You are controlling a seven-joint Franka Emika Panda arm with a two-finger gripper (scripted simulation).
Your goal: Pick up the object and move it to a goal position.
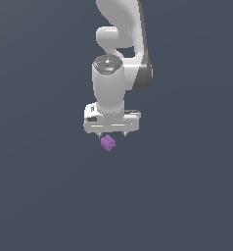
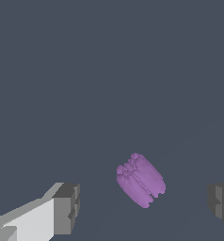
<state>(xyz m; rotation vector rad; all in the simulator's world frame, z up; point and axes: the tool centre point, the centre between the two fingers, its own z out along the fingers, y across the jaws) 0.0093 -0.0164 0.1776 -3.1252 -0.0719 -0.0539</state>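
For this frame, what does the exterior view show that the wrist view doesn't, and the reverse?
Only the exterior view shows the white arm and the gripper body from outside, with the purple object just beneath it. Only the wrist view shows the two grey fingertips spread wide apart, the object lying between them untouched, and its ridged, bumpy surface. Both show the same purple object, the gripper, and the plain dark ground.

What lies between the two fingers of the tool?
Only the purple object, touching neither finger; the wrist view shows this.
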